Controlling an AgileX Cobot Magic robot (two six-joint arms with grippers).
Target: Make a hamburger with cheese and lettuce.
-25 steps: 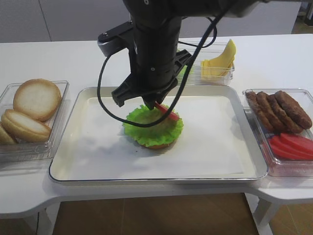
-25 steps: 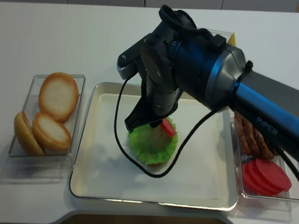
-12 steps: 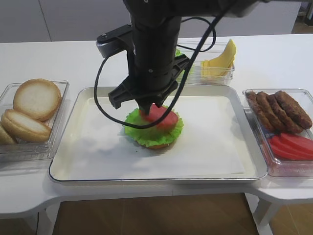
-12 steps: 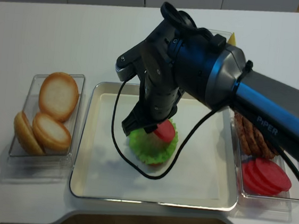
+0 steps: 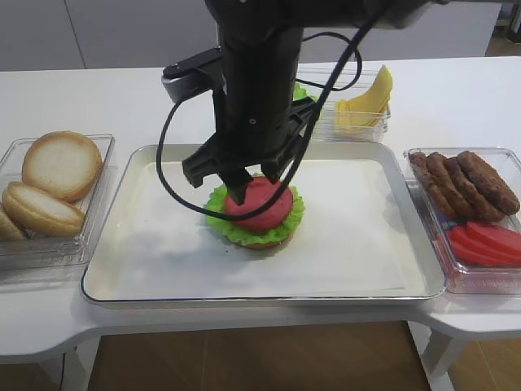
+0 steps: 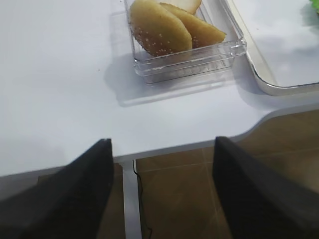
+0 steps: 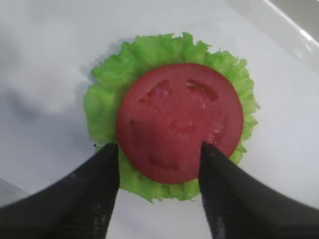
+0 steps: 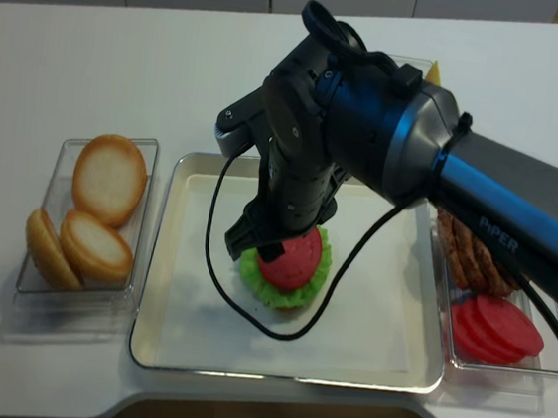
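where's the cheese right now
In the exterior high view, the cheese sits in a clear tub behind the tray's far right corner, just right of the arm.

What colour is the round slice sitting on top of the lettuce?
Red. The round slice lies flat on the bright-green lettuce; the right wrist view shows it best.

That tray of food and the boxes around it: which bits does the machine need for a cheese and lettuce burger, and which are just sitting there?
Needed:
- hamburger on the tray, tomato slice on top
- lettuce
- cheese, boxed at the back
- buns, probably
- meat patties

Just sitting there:
- spare tomato slices
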